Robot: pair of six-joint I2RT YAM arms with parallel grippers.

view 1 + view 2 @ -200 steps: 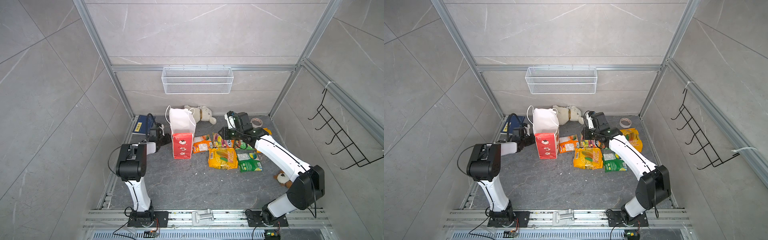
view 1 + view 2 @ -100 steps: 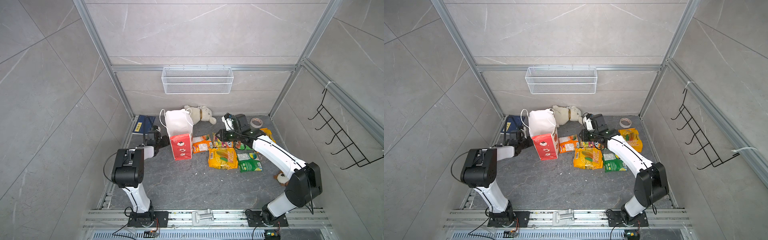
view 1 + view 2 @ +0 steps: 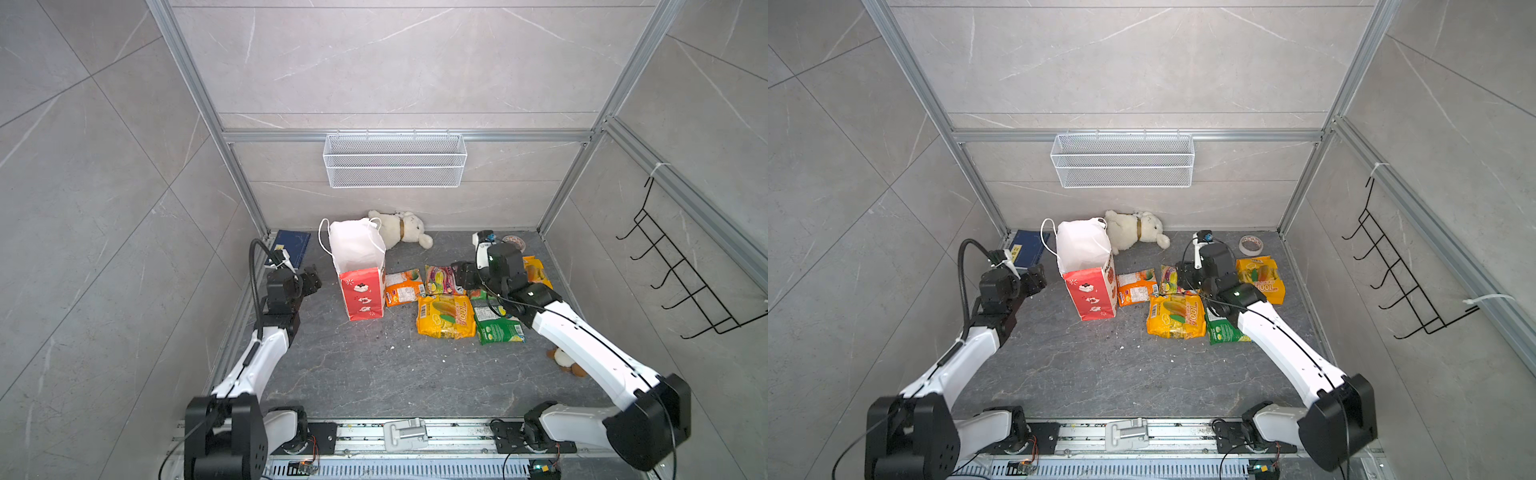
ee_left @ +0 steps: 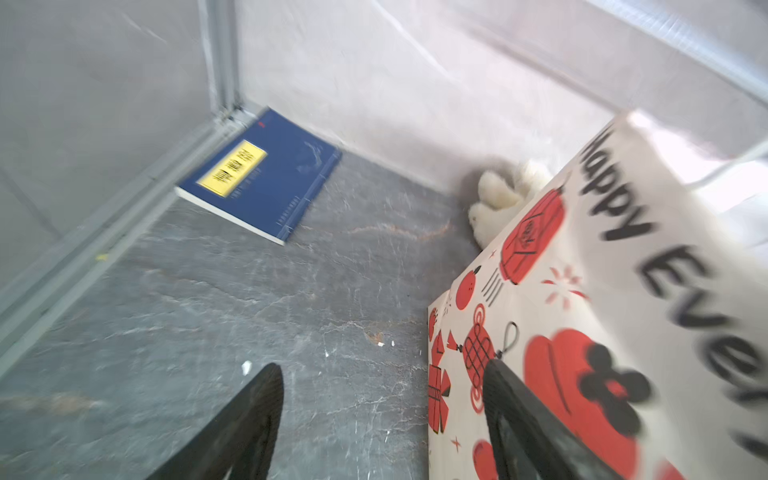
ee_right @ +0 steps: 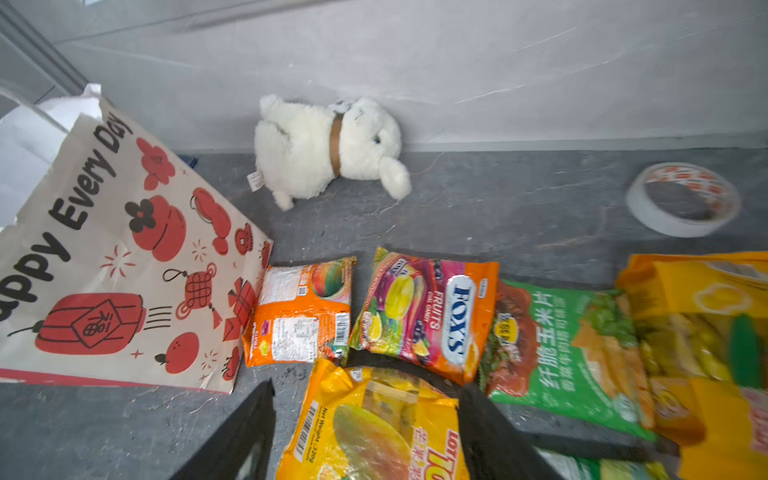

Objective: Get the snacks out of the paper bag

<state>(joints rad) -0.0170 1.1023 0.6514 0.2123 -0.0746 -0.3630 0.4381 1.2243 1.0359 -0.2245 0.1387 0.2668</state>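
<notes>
**Container.** Tall white paper gift bag (image 3: pixel 360 286) with red side panels, red festive prints, "Happy Every Day" lettering and white cord handles.
- It stands upright on the dark grey table (image 3: pixel 353 374), long axis vertical, mouth up and open.
- In both top views a red side panel faces the near edge.
- Only white inner paper shows through the mouth. Cannot tell what lies at the bottom.

**Snacks** (image 3: pixel 1177 316). Six flat foil packets lie in a loose cluster on the table to the right of the bag.
- Small orange packet (image 3: pixel 403 287): just beside the bag's base.
- Pink-orange "FOX'S" packet (image 3: pixel 441 279): next to the orange one.
- Large yellow packet (image 3: pixel 446 318): nearer the front.
- Green packet (image 3: pixel 498 330): beside the yellow one.
- Second green packet (image 5: pixel 573 353): partly under the right arm.
- Yellow-orange packet (image 3: pixel 1262 276): farthest right.

**Left gripper** (image 4: pixel 382 372). Jaws wide, bare table between them, just left of the bag. Cannot tell whether it touches the bag.

**Right gripper** (image 5: pixel 368 388). Jaws wide, above the far edge of the large yellow packet, gripping nothing.

**Other items.**
- White plush rabbit (image 3: pixel 399 230): behind the bag.
- Blue book (image 3: pixel 291 247): back-left corner.
</notes>
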